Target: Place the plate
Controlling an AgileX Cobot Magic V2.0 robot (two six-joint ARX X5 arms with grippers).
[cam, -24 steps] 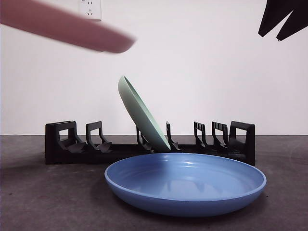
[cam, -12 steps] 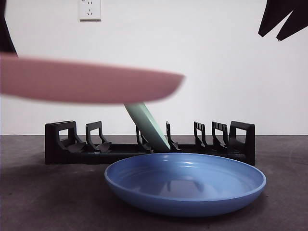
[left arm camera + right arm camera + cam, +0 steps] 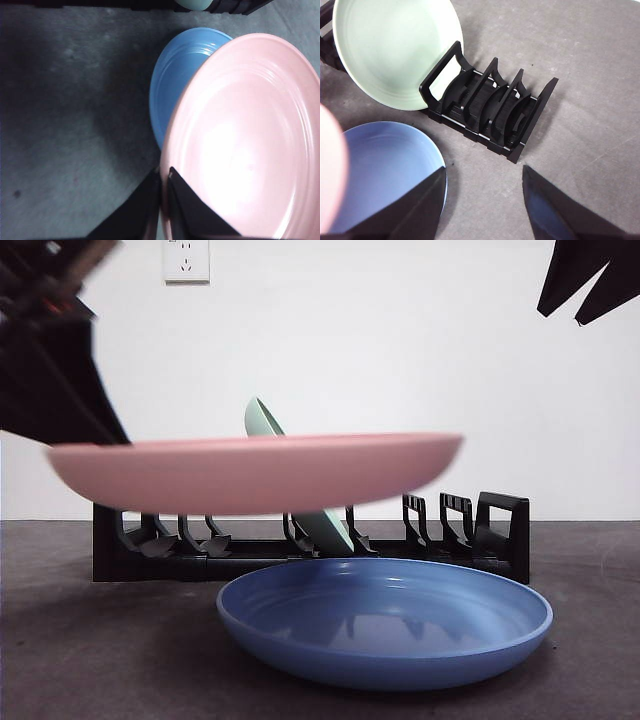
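Observation:
My left gripper [image 3: 164, 175] is shut on the rim of a pink plate [image 3: 245, 140]. In the front view the pink plate [image 3: 255, 470] hangs level above the table, in front of the black dish rack [image 3: 500, 530] and partly over a blue plate [image 3: 385, 625] that lies flat on the table. The left arm [image 3: 45, 360] comes in from the upper left. A pale green plate [image 3: 262, 418] leans in a middle slot of the rack and also shows in the right wrist view [image 3: 395, 50]. My right gripper [image 3: 482, 200] is open and empty, high at the right [image 3: 590, 280].
The rack's slots [image 3: 492, 107] to the right of the green plate hold nothing. The blue plate [image 3: 380, 170] lies just in front of the rack. The dark grey table [image 3: 65, 110] is bare to the left of the blue plate [image 3: 180, 80].
The pink plate has come down and moved right, from the upper left to level with the rack's top. The left arm has come into the front view. The right arm has not moved.

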